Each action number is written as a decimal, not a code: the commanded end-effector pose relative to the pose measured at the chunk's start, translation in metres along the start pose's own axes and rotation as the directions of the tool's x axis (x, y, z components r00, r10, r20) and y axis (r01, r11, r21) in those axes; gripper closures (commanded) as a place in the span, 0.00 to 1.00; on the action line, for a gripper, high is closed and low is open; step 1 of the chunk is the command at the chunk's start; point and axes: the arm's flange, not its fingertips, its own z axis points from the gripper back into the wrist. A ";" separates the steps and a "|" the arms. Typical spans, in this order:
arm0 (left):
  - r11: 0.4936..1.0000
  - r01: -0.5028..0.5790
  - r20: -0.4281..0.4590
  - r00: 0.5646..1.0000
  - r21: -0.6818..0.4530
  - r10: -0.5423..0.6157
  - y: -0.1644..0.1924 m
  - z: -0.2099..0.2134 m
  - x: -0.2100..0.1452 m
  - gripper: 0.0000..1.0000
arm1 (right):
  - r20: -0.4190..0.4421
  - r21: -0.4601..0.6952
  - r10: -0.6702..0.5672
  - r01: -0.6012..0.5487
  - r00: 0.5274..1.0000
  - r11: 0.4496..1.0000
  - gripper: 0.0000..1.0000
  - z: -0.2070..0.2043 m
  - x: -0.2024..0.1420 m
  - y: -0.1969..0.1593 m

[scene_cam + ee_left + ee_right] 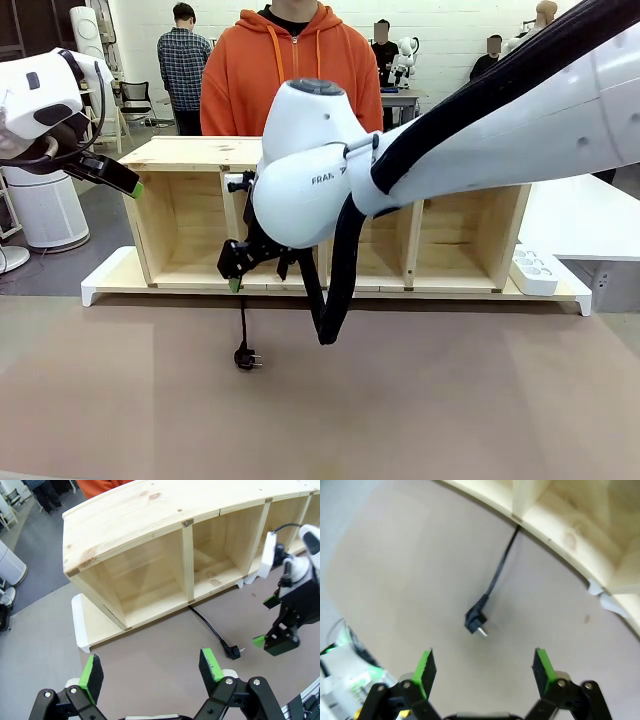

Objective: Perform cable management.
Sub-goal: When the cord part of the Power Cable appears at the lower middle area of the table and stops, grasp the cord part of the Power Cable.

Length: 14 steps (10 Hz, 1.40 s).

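The cable [242, 318] is a thin black cord. It comes out from under the wooden shelf [190, 152] and ends in a black plug [246, 357] lying on the brown tabletop. At the shelf's right end sits the white power strip [533, 270]. My right gripper [238, 272] hangs open well above the table, out in front of the shelf. In the right wrist view the plug [475, 621] lies on the table beyond the open right gripper [485, 666], apart from it. My left gripper [150, 669] is open and empty, held high off the shelf's left end, with the cable [210, 629] off to one side.
The shelf stands on a long light-wood base board [105, 280] with white end feet. A person in an orange hoodie [290, 70] stands behind it. My right arm's thick black hose [335, 290] loops down in front of the shelf. Bare tabletop [400, 400] stretches along the near side.
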 end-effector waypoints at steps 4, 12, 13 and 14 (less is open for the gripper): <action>1.000 -0.011 0.008 1.000 0.004 0.011 0.000 -0.001 0.000 0.00 | -0.080 -0.036 -0.068 0.065 0.994 0.997 0.00 -0.055 0.030 0.011; 1.000 -0.011 0.008 1.000 0.004 0.011 0.000 -0.001 0.000 0.00 | -0.161 -0.174 -0.246 0.217 0.956 0.960 0.00 -0.125 0.047 0.021; 1.000 -0.011 0.008 1.000 0.004 0.011 0.000 -0.001 0.000 0.00 | -0.167 -0.176 -0.258 0.228 0.952 0.958 0.00 -0.131 0.046 0.022; 1.000 -0.011 0.008 1.000 0.004 0.011 0.000 -0.001 0.000 0.00 | -0.178 -0.176 -0.254 0.223 0.951 0.959 0.00 -0.135 0.045 0.022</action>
